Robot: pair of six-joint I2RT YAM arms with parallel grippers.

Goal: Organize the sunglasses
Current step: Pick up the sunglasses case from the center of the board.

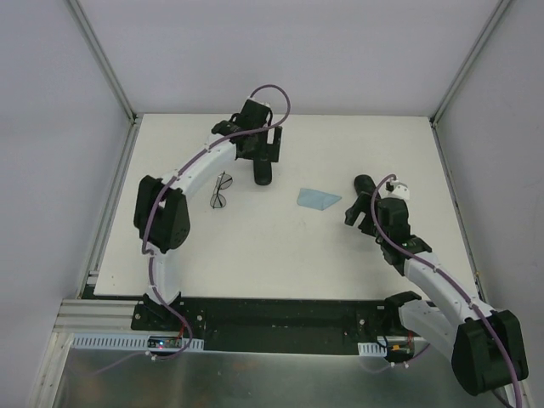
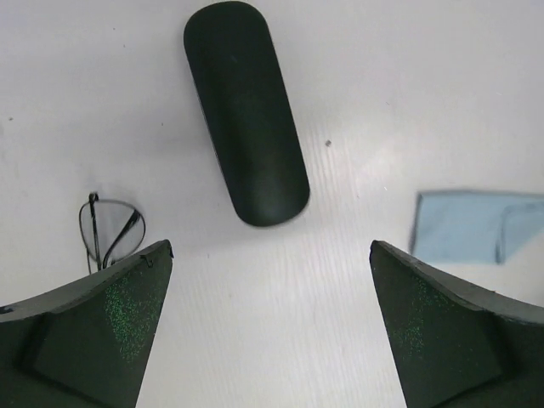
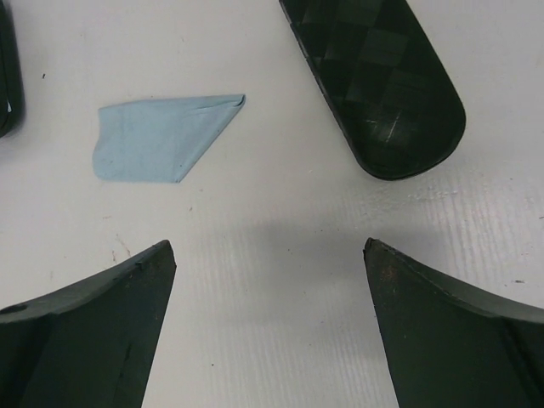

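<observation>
1. In the left wrist view, the lower part of the sunglasses point(image 2: 110, 229) lay hidden behind a finger point(image 2: 102, 323) of the left gripper point(image 2: 270, 251).
2. The blue cloth point(image 2: 472, 225) ran off the right edge of that view.
3. In the right wrist view, the top edge cut off the checkered black case point(image 3: 382, 76). The plain black case point(image 3: 7, 76) showed only as a sliver at the left edge.
4. From above, the sunglasses showed a thin frame around two lenses. The left gripper covered the far end of the plain black case.

On the white tabletop point(image 1: 255, 255) before me lie wire-framed sunglasses point(image 1: 221, 190), a smooth black case point(image 2: 245, 110) near them, a folded light-blue cloth point(image 1: 318, 198), and a checker-textured black case point(image 3: 374, 76) farther right.
</observation>
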